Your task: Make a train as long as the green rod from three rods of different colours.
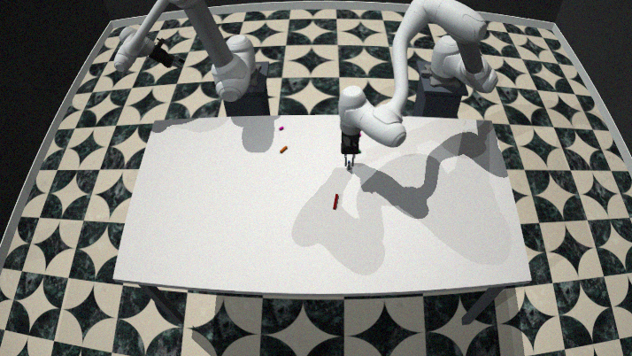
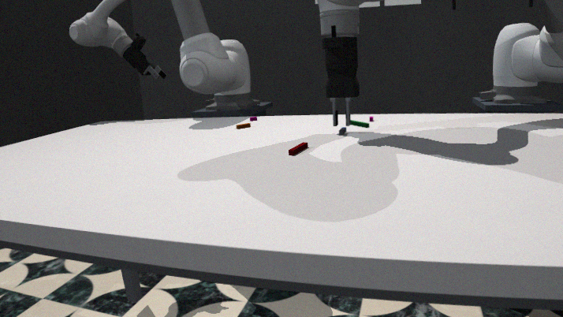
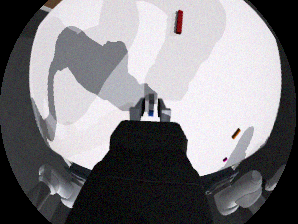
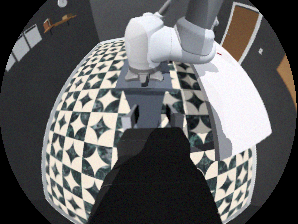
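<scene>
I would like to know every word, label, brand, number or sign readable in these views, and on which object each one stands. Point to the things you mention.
There are none to read: no lettering shows on the arms, the table (image 1: 199, 230) (image 2: 118, 189) or the rods.

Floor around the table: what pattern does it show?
Dark green and cream curved shapes, clearest in the top view.

Shows only a sliver of green rod (image 1: 359, 151) (image 2: 359, 124) past the left gripper (image 1: 350, 165) (image 2: 341, 123) (image 3: 150, 114) from above, with one magenta rod (image 2: 371, 118) mostly hidden too. Loses the green rod entirely in the left wrist view. Leaves the seam between grey rod (image 1: 349, 167) (image 2: 342, 131) (image 3: 151, 98) and blue rod (image 1: 349, 162) (image 3: 151, 113) too small to judge.
</scene>
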Tool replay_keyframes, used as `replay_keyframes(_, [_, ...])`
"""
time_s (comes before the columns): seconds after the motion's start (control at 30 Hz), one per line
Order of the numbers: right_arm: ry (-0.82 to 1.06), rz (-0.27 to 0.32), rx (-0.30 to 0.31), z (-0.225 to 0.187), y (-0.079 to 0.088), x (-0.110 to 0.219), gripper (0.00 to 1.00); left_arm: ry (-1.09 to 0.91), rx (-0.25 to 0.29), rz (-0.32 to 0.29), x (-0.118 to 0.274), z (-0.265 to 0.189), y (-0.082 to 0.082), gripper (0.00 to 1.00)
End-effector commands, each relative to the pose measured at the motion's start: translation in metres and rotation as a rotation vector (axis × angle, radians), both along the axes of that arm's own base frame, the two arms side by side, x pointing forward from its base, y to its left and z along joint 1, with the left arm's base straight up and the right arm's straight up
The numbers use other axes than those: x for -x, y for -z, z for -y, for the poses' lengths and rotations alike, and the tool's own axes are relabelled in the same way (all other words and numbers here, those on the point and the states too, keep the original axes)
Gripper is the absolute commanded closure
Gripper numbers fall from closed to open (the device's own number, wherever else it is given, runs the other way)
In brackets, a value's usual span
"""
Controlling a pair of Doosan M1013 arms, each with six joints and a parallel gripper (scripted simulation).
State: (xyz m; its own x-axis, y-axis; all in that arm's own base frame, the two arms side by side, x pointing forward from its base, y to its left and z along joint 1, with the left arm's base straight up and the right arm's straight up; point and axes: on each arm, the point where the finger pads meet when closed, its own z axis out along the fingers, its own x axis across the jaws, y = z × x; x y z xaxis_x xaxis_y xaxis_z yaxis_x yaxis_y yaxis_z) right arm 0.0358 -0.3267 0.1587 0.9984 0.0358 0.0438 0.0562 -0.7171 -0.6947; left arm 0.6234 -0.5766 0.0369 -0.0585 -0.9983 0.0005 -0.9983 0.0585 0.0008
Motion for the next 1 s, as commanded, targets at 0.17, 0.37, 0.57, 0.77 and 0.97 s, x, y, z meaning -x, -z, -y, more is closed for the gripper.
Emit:
replay_keyframes(0.17, [-0.001,-0.007,-0.015,-0.003,0.000,0.003,0.00,0.000,0.000,0.003,-0.002,-0.003,0.002,0.46])
replay_keyframes(0.37, [-0.001,-0.007,-0.015,-0.003,0.000,0.003,0.00,0.000,-0.001,0.002,-0.001,-0.003,0.005,0.46])
replay_keyframes(0.57, [-0.001,-0.007,-0.015,-0.003,0.000,0.003,0.00,0.000,-0.002,0.001,-0.001,-0.003,0.011,0.46])
replay_keyframes(0.77, [-0.001,-0.007,-0.015,-0.003,0.000,0.003,0.00,0.000,-0.002,0.001,-0.001,-0.003,0.015,0.46])
replay_keyframes(0.97, [-0.001,-0.007,-0.015,-0.003,0.000,0.003,0.00,0.000,-0.002,0.001,-0.001,-0.003,0.019,0.46])
